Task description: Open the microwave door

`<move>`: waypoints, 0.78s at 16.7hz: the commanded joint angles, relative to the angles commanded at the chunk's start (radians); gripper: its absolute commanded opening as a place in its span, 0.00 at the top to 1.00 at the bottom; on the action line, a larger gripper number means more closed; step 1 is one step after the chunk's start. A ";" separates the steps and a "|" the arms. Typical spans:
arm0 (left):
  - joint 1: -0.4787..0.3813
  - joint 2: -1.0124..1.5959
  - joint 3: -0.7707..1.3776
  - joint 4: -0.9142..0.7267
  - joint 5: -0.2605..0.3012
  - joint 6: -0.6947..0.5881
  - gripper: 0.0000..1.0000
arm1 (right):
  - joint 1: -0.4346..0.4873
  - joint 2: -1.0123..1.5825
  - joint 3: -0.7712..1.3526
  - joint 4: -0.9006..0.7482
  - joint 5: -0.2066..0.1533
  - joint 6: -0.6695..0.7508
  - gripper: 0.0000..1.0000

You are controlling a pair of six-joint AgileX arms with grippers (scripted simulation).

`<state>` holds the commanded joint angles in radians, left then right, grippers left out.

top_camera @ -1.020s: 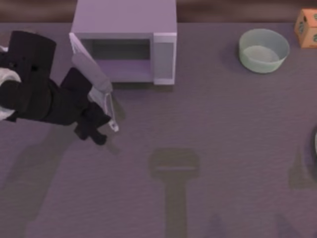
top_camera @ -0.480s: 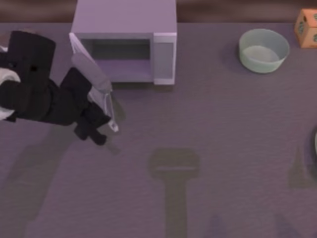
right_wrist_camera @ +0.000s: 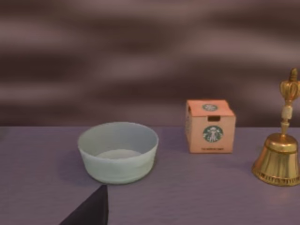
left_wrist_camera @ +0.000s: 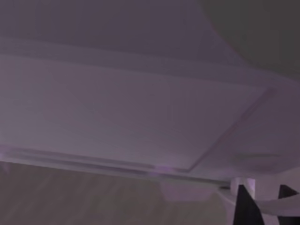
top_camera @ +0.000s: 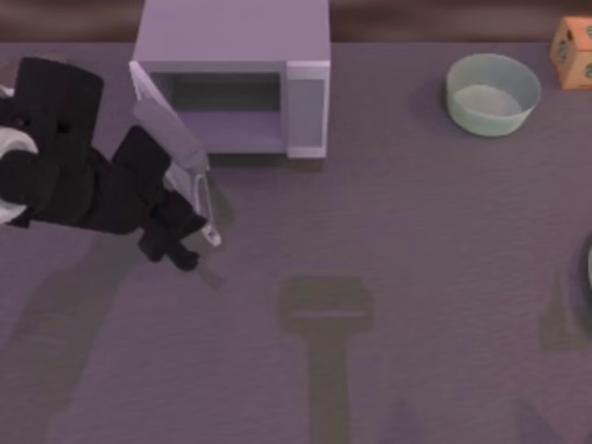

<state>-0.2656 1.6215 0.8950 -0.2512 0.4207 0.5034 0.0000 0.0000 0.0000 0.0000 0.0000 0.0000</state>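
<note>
The microwave (top_camera: 231, 32) stands at the back left of the table with its cavity showing. The microwave door (top_camera: 171, 134) is swung out toward the front left, hinged at the oven's left edge. Up close, its window panel (left_wrist_camera: 131, 117) fills the left wrist view. My left gripper (top_camera: 199, 233) is at the door's free end, shut on the pale door handle (top_camera: 209, 208), and its dark fingertips (left_wrist_camera: 246, 206) straddle the handle bar. My right gripper (right_wrist_camera: 70, 220) stays parked off the table's right side, where a single dark fingertip (right_wrist_camera: 96, 208) shows with nothing held.
A pale green bowl (top_camera: 492, 92) sits at the back right, also in the right wrist view (right_wrist_camera: 118, 151). An orange box (top_camera: 573, 51) stands in the far right corner (right_wrist_camera: 210, 125). A gold bell (right_wrist_camera: 281, 157) stands right of the box.
</note>
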 joint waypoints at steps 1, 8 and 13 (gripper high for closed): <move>0.000 0.000 0.000 0.000 0.000 0.000 1.00 | 0.000 0.000 0.000 0.000 0.000 0.000 0.00; 0.030 0.000 0.011 -0.035 0.045 0.074 1.00 | 0.000 0.000 0.000 0.000 0.000 0.000 0.00; 0.055 0.005 0.014 -0.066 0.073 0.128 1.00 | 0.000 0.000 0.000 0.000 0.000 0.000 0.00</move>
<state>-0.2105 1.6261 0.9090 -0.3175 0.4939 0.6312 0.0000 0.0000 0.0000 0.0000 0.0000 0.0000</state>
